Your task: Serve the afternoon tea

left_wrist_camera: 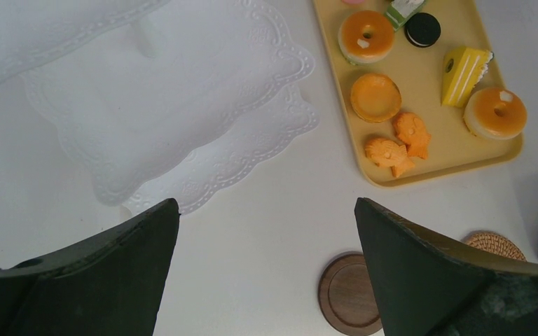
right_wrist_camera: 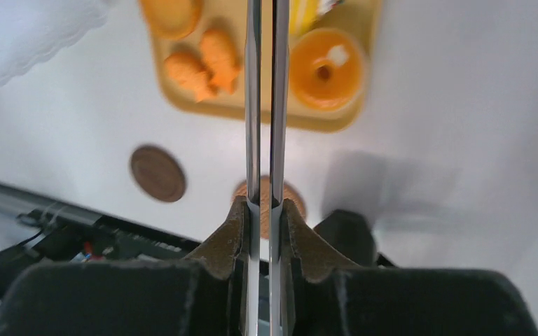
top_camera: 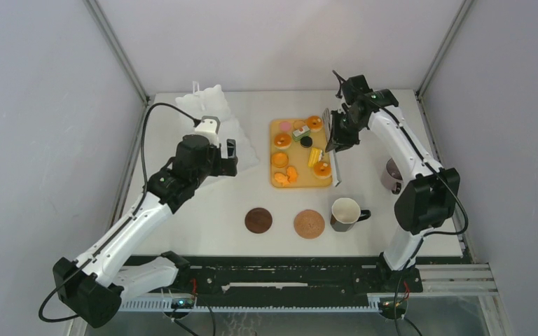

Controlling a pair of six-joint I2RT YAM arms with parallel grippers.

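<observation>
The toy pastries lie on a tan tray [top_camera: 296, 150]: orange tarts [top_camera: 281, 140], a yellow cake wedge [top_camera: 314, 155], a black round [top_camera: 306, 141] and a pink round [top_camera: 285, 127]. A dark mug [top_camera: 345, 213] with a white inside stands near the front. A second mug [top_camera: 393, 175] stands behind the right arm. My right gripper [top_camera: 340, 138] is shut on metal tongs [right_wrist_camera: 253, 105] that hang over the tray's right edge, near an orange ring pastry [right_wrist_camera: 323, 68]. My left gripper [left_wrist_camera: 266, 203] is open and empty above bare table, left of the tray [left_wrist_camera: 420, 70].
A white lace-edged tiered stand [top_camera: 217, 126] lies at the back left, under the left arm. A dark wooden coaster [top_camera: 258, 220] and a woven coaster [top_camera: 309, 224] sit in front of the tray. Grey walls close in the table on both sides.
</observation>
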